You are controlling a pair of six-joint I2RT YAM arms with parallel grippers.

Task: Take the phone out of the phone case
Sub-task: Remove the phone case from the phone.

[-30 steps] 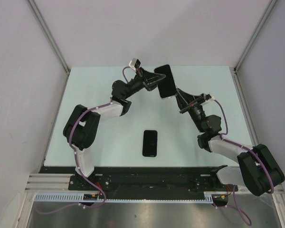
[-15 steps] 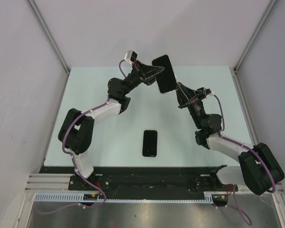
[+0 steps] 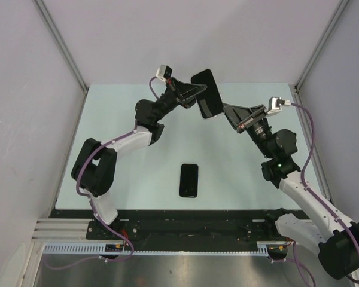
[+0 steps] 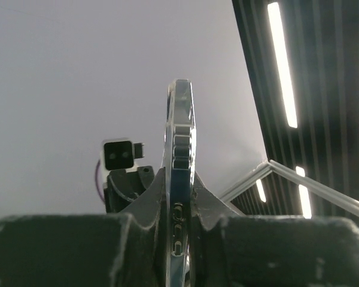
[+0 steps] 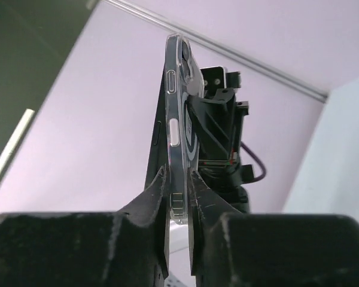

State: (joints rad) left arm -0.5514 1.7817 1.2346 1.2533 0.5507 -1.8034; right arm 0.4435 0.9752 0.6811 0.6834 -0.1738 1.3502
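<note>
A black phone in a clear case (image 3: 207, 94) is held in the air over the back of the table. My left gripper (image 3: 196, 95) is shut on its left long side. My right gripper (image 3: 222, 112) is just opening at its lower right corner. In the left wrist view the phone stands edge-on (image 4: 180, 131) between my fingers, the gripper (image 4: 179, 182) shut on it. In the right wrist view the clear case edge (image 5: 175, 125) sits between my fingers, the gripper (image 5: 177, 179) just opening around it. A dark phone edge (image 5: 157, 149) shows just left of the case.
A second black phone-shaped slab (image 3: 189, 180) lies flat on the pale green table (image 3: 119, 173), near the middle front. Grey walls close in the left, right and back. The black arm rail (image 3: 185, 224) runs along the near edge.
The left gripper lifted and tilted the phone slightly up and left. The right arm straightened and its wrist swung out to the right, with its fingers still at the phone's lower corner.
</note>
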